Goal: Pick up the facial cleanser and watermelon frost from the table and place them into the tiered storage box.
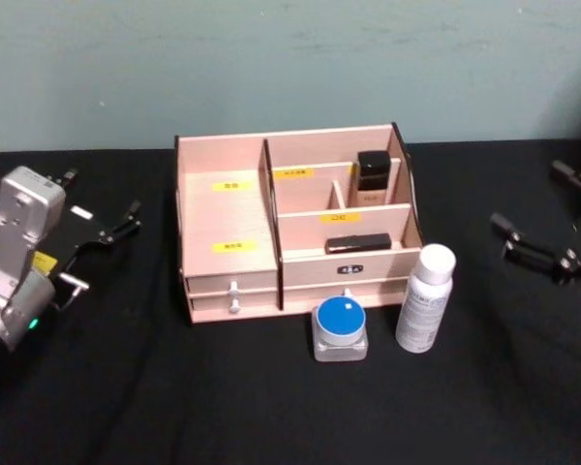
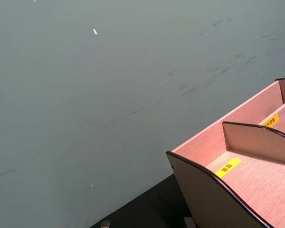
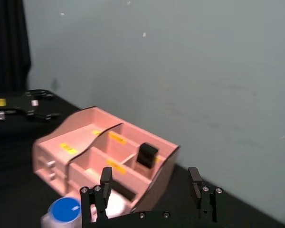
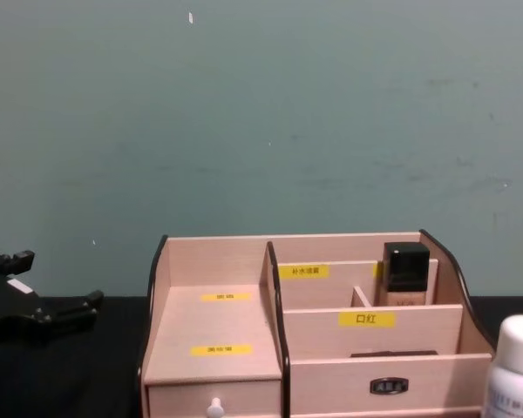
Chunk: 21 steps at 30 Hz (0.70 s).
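Observation:
The tiered storage box stands mid-table, pale wood with yellow labels and two front drawers. Right in front of it sit a squat clear jar with a blue lid and, to its right, an upright white bottle with a white cap. I cannot read which of them is the facial cleanser and which the watermelon frost. My left gripper rests open at the table's left, well away from the box. My right gripper lies open at the far right. The right wrist view shows its fingers spread, with the jar to the left of them.
Inside the box, a black-capped bottle stands in the rear right compartment and a flat black item lies in the front right one. Black cloth covers the table, and a grey-green wall rises close behind it.

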{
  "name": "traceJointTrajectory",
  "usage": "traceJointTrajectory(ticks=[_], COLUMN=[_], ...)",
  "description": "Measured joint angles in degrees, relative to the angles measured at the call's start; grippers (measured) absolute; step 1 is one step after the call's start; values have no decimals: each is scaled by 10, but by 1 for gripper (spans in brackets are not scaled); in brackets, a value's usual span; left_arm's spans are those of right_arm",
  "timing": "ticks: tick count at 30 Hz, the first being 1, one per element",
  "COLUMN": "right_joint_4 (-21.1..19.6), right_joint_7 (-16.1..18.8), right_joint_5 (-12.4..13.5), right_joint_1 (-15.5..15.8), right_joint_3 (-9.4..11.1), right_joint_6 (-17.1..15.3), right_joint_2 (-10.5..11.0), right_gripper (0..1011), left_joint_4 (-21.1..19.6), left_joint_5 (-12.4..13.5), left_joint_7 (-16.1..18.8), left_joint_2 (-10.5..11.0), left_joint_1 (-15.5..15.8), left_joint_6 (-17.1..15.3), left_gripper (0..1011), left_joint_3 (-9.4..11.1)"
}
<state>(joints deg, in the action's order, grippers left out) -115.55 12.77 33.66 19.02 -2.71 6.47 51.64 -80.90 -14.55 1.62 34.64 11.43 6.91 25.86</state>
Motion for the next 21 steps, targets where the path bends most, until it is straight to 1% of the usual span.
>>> traceJointTrajectory(ticks=[2, 3, 4, 5, 9, 11, 12, 13, 14, 15, 16, 17, 18, 21], right_joint_4=[-11, -20, -23, -29, -38, -40, -40, -40, -38, -36, -31, -28, -22, -10], right_joint_7=[6, 11, 13, 17, 23, 24, 24, 24, 23, 22, 19, 18, 15, 12], right_joint_5=[10, 16, 18, 20, 20, 16, 9, 9, 2, -2, -11, -16, -25, -39], right_joint_1=[17, 31, 37, 45, 57, 57, 55, 55, 50, 47, 38, 34, 24, 7], right_joint_3=[10, 18, 20, 22, 21, 15, 8, 8, -2, -7, -18, -24, -35, -51], right_joint_6=[-6, -13, -18, -27, -53, -64, -76, -76, -89, -95, -107, -113, -122, -136], right_joint_2=[5, 9, 12, 15, 23, 26, 28, 28, 28, 27, 25, 23, 18, 9], right_gripper=[1003, 1003, 1002, 1003, 1003, 1002, 1002, 1002, 1002, 1003, 1002, 1002, 1003, 1003], left_joint_4=[0, 0, 0, 0, 0, 0, 0, 0, 0, 0, 0, 0, 0, 0], left_joint_5=[0, 0, 0, 0, 0, 0, 0, 0, 0, 0, 0, 0, 0, 0], left_joint_7=[0, 0, 0, 0, 0, 0, 0, 0, 0, 0, 0, 0, 0, 0], left_joint_2=[0, 0, 0, 0, 0, 0, 0, 0, 0, 0, 0, 0, 0, 0], left_joint_1=[0, 0, 0, 0, 0, 0, 0, 0, 0, 0, 0, 0, 0, 0], left_joint_6=[0, 0, 0, 0, 0, 0, 0, 0, 0, 0, 0, 0, 0, 0], left_gripper=[1001, 1001, 1001, 1001, 1001, 1001, 1001, 1001, 1001, 1001, 1001, 1001, 1001, 1001], left_joint_3=[0, 0, 0, 0, 0, 0, 0, 0, 0, 0, 0, 0, 0, 0])
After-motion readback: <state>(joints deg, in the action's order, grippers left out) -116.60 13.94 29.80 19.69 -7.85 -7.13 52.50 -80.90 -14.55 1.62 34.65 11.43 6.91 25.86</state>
